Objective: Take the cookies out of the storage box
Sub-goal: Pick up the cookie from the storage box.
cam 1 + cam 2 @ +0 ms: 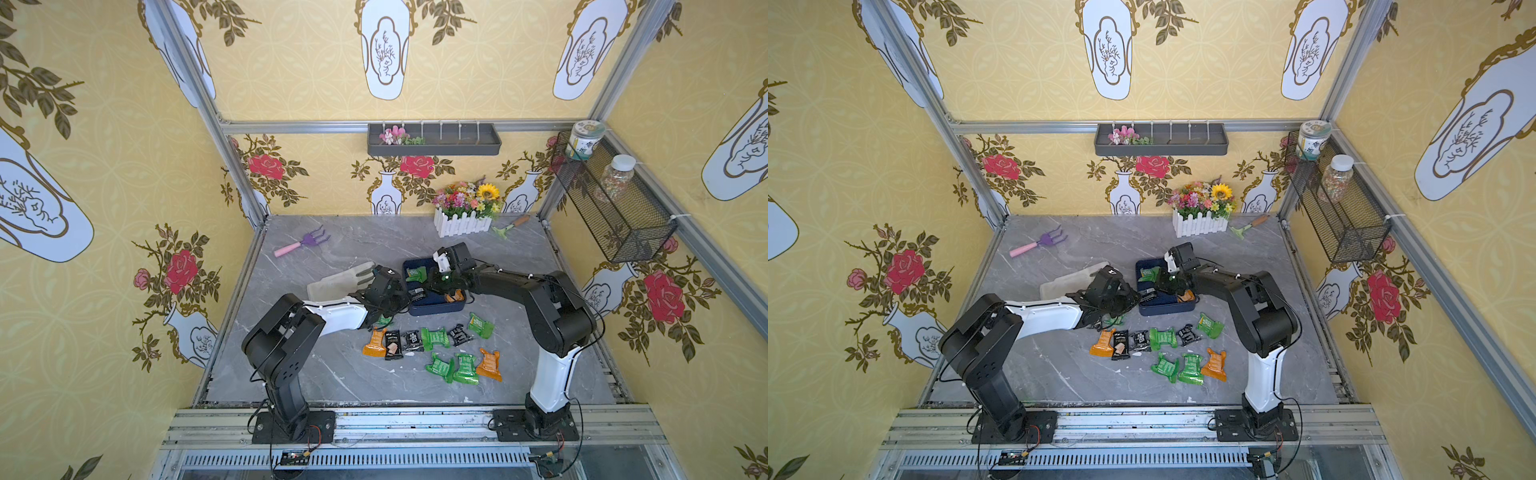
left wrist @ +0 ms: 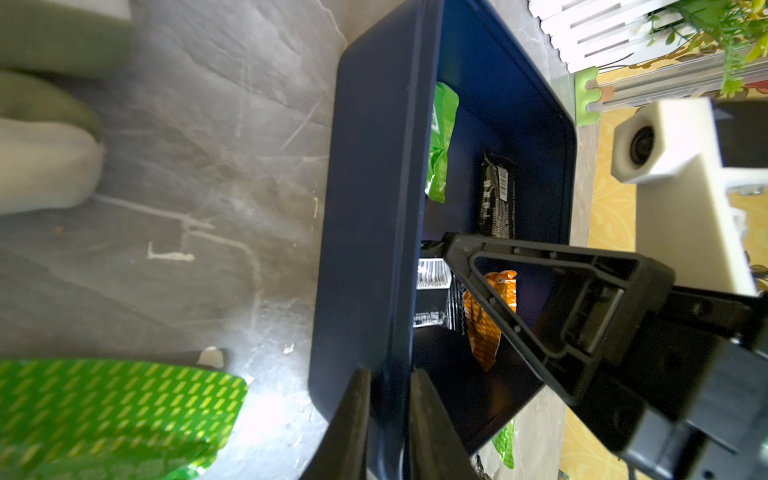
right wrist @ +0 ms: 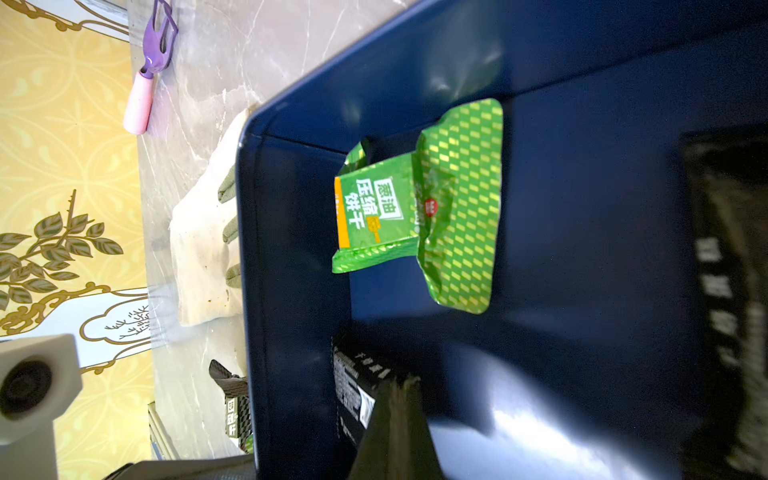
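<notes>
1. Grey marble-look tabletop (image 1: 332, 374): carries a spread of loose foil packets (image 1: 435, 338) at 6 o'clock of the box, already out.
2. Dark blue rectangular plastic storage box (image 1: 436, 309), about mid-table: stiff, open-topped, probably light enough to skid when pulled at; holds the remaining cookies.
3. Left gripper (image 2: 390, 374): narrow, clamped astride the box wall on the 8 o'clock side, apparently to steady it.
4. Right gripper (image 3: 392, 386): reaches in from 3 o'clock, jaws pressed together on what looks like the crimped end of a black foil cookie packet (image 3: 353, 390) lying against the 8 o'clock wall.
5. Also inside:
   - a green foil cookie packet (image 3: 457, 208), propped in the 11 o'clock corner;
   - an orange foil cookie packet (image 2: 486, 324), near 5 o'clock;
   - a second black packet (image 2: 496, 195), toward 2 o'clock.
6. Handling, as a judgement:
   - light, thin and crinkly, with slick foil over brittle biscuit;
   - best taken by the flat crimped seam at either end, not across the padded middle;
   - needs only a gentle squeeze;
   - prone to slipping free or swinging from a corner pinch, so worth lifting straight up, clear of the rim.
</notes>
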{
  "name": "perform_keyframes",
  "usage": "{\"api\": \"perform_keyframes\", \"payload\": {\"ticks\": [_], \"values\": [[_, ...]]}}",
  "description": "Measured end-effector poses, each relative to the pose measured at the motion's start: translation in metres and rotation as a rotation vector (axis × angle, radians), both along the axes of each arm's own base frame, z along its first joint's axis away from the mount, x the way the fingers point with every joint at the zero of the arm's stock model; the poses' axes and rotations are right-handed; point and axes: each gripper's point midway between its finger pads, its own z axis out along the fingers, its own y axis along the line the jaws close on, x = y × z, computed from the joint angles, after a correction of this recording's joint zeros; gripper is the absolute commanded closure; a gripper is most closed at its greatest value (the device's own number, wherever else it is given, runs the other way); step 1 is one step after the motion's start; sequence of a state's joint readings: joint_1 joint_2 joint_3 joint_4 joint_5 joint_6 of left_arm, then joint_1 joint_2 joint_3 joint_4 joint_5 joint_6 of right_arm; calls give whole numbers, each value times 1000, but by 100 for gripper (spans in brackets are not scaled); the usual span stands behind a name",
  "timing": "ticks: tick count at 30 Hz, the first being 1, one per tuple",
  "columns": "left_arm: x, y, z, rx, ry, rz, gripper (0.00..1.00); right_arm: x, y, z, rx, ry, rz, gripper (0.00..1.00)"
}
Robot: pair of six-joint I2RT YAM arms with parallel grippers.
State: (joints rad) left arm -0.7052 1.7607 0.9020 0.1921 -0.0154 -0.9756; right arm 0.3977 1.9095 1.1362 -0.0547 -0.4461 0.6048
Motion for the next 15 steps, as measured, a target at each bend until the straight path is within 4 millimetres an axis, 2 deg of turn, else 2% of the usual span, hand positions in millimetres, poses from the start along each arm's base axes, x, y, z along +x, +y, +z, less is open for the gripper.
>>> {"api": "perform_keyframes", "payload": {"ticks": [2, 7, 11, 15], "values": [[0, 0, 1, -3, -3, 0, 77, 2, -2, 5, 4, -10, -6, 100], [1, 1, 14, -22, -35, 7, 59, 3, -9, 24, 9, -38, -21, 100], [4, 3, 41, -55, -93, 21, 42, 4, -16, 49, 13, -87, -33, 100], [8, 8, 72, -83, -162, 49, 38, -3, -25, 70, 4, -119, -40, 100]]}}
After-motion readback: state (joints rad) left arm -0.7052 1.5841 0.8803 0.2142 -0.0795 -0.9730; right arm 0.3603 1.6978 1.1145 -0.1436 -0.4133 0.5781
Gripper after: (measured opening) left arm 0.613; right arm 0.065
